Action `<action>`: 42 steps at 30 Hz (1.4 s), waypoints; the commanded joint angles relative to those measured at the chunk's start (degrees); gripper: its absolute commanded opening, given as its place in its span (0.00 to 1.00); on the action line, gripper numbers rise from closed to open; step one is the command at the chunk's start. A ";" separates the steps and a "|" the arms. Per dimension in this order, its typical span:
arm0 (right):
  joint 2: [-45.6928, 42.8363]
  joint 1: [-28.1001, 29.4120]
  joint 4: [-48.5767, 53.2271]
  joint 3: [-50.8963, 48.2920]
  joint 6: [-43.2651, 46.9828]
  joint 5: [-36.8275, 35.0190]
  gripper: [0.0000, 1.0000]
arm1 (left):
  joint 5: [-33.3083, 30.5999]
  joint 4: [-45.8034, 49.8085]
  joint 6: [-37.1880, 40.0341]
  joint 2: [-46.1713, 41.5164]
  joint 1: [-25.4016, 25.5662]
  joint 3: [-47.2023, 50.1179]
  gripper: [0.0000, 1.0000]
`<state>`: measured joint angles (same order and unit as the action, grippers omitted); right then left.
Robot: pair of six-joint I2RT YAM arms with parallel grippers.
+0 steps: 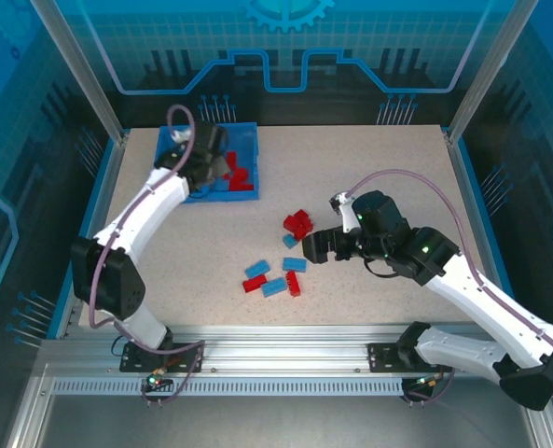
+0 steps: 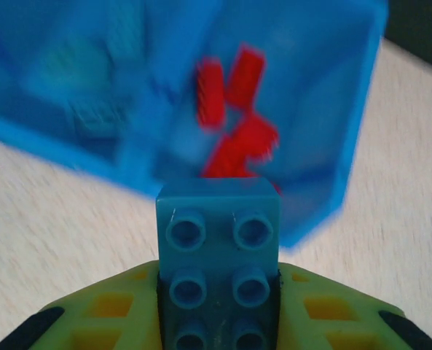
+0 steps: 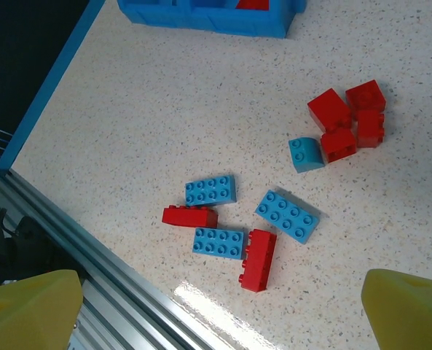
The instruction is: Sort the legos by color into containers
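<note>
My left gripper [image 2: 217, 306] clamps a blue brick [image 2: 217, 240] at the bin [image 2: 343, 124] for sorting; my right gripper [image 3: 219, 310] gapes over loose legos [image 3: 288, 215].

We see a speckled beige tabletop [image 1: 379, 187], blue trim [image 3: 54, 80] along its edges, aluminium rail [image 1: 285, 355] at the near side, blue-tinted panels [image 1: 285, 37] with gear graphic behind, metal posts [image 1: 77, 65] at corners.

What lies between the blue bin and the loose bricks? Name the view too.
Nothing: bare tabletop runs from the blue bin to the loose bricks, as the right wrist view shows plainly.
</note>
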<state>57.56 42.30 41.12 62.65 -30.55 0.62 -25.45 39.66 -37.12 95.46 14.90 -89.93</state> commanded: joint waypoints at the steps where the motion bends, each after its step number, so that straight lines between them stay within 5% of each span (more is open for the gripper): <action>1: -1.60 -0.38 0.12 0.02 -0.95 -0.62 1.00 | -6.75 0.86 8.52 7.88 -5.30 -7.25 0.31; 12: -5.51 -0.34 4.41 1.11 -2.00 -2.39 1.00 | -2.13 11.28 13.09 39.43 -14.75 -43.23 0.34; 23: -13.83 -0.21 6.11 -1.50 -5.14 -6.01 1.00 | 1.55 8.81 11.45 42.02 -17.12 -44.49 0.52; 28: -13.15 -0.27 5.48 -1.83 -4.66 -7.57 1.00 | 5.49 8.50 8.85 35.14 -16.87 -40.14 0.50; 36: -5.53 -0.38 4.06 -2.24 -2.38 -11.11 1.00 | 18.52 -2.26 3.96 2.52 -12.88 -10.86 0.48; 42: 4.21 -0.64 1.09 -1.79 0.79 -7.84 1.00 | 29.24 -13.44 18.23 -22.58 -2.55 12.21 0.48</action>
<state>59.27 42.28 44.38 61.01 -32.14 -8.56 -5.19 32.08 -27.14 78.17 9.28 -85.38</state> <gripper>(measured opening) 0.999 0.482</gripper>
